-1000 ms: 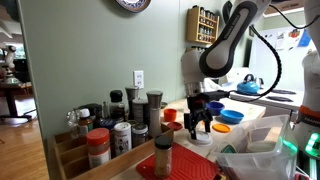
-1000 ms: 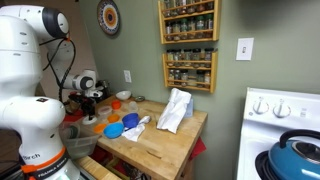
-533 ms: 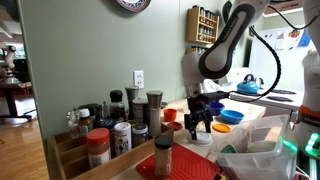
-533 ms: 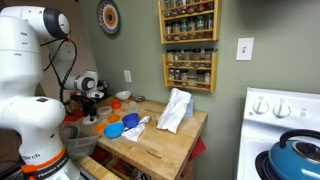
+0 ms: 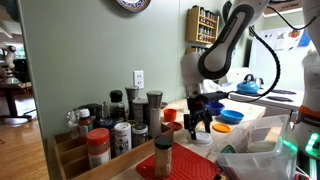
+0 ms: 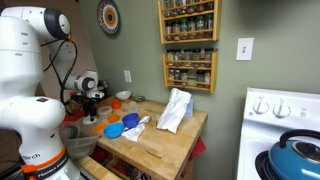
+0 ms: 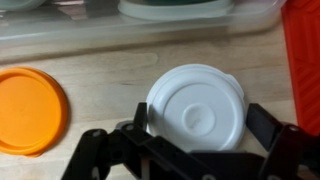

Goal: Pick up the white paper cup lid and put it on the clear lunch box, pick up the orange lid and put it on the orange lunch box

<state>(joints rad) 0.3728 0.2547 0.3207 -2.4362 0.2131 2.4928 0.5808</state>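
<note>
In the wrist view the white paper cup lid (image 7: 195, 105) lies flat on the wooden counter. My gripper (image 7: 200, 128) is open and straddles it, one black finger (image 7: 140, 120) on each side, apart from the rim. The orange lid (image 7: 28, 108) lies flat to its left. A clear lunch box (image 7: 110, 28) runs along the top of that view. In an exterior view the gripper (image 5: 200, 122) points down at the counter, with a small, low orange lid (image 5: 222, 128) beside it. In an exterior view the gripper (image 6: 90, 102) hangs at the counter's far left.
Blue bowls (image 6: 113, 130) and a white crumpled bag (image 6: 175, 110) sit on the wooden counter (image 6: 160, 145). Several spice jars (image 5: 100, 140) crowd the foreground in an exterior view. A red object (image 7: 305, 60) stands right of the white lid. A stove holds a blue kettle (image 6: 295, 155).
</note>
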